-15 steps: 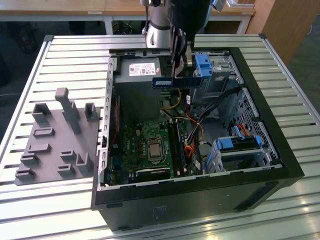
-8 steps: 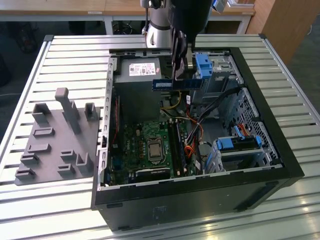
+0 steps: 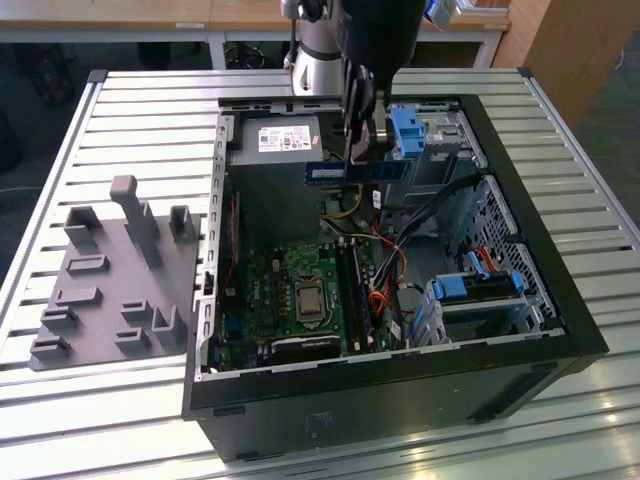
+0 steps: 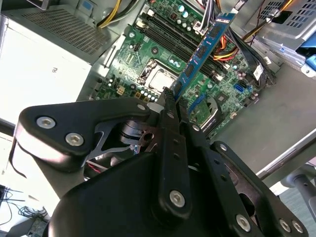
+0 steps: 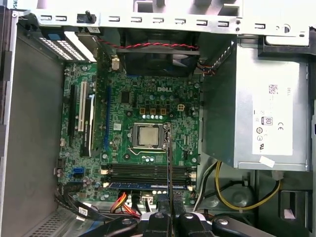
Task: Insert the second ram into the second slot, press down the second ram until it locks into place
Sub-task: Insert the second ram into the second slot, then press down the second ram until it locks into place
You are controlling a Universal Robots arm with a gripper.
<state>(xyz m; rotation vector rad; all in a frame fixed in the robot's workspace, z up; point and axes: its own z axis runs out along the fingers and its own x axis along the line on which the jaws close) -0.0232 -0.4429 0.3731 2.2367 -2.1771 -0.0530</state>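
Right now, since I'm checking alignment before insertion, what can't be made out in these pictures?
1. The second ram: gripped end, second wrist view, covered by the hand.
2. The slots: latch positions, exterior view, too small.
3. Ram's faces: first wrist view, seen edge-on.

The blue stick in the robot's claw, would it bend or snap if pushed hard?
Probably stiff: the second ram juts straight out of the gripper without sagging. Likely light, since one pinch holds it. Thin, with bare chips, it may crack under sideways force.
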